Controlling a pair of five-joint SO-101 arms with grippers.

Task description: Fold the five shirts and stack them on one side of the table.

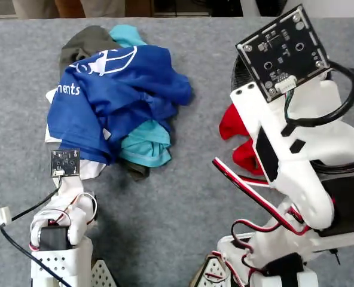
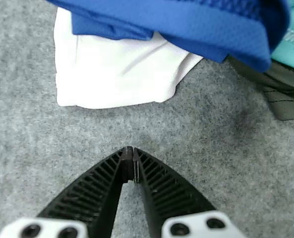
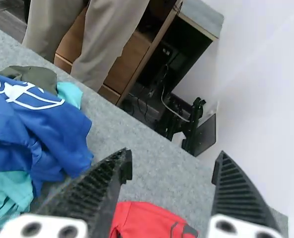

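Left tool (image 2: 129,166): closed, empty. Right tool (image 3: 173,157): spread wide over red shirt (image 3: 147,220). Blue shirt (image 1: 123,89) topped heap; looked soft, light, limp; hem judged best hold.

White plastic arms (image 1: 302,161) with black ribbed gripper fingers (image 2: 159,186), red-black cables (image 1: 249,191), square circuit boards (image 1: 283,49)

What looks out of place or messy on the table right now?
Nothing is folded yet. The blue shirt lies crumpled over the teal shirt, white shirt and olive shirt in one heap, while the red shirt sits bunched apart from it.
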